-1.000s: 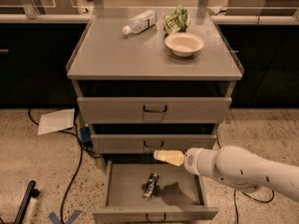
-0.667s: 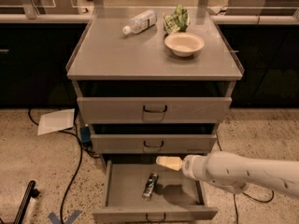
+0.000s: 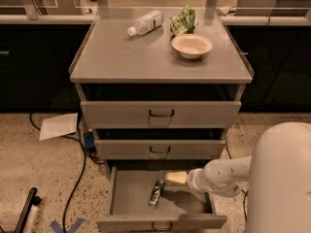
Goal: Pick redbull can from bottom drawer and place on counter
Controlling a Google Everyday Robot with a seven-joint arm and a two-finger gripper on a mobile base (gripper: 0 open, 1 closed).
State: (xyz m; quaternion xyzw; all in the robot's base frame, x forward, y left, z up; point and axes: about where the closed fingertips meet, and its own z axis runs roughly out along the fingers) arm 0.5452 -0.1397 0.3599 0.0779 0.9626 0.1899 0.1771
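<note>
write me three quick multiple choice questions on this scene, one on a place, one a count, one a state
1. Where is the end effector?
A) raised high
B) over the bottom drawer, just right of the redbull can
C) out of view

2. How many things lie on the counter?
A) one
B) three
C) five

3. The bottom drawer is:
A) pulled open
B) shut
C) taken out

Answers:
1 B, it hangs low inside the drawer's outline beside the lying can.
2 B, a bottle, a green bag and a bowl.
3 A, its inside shows, with the can in it.
</note>
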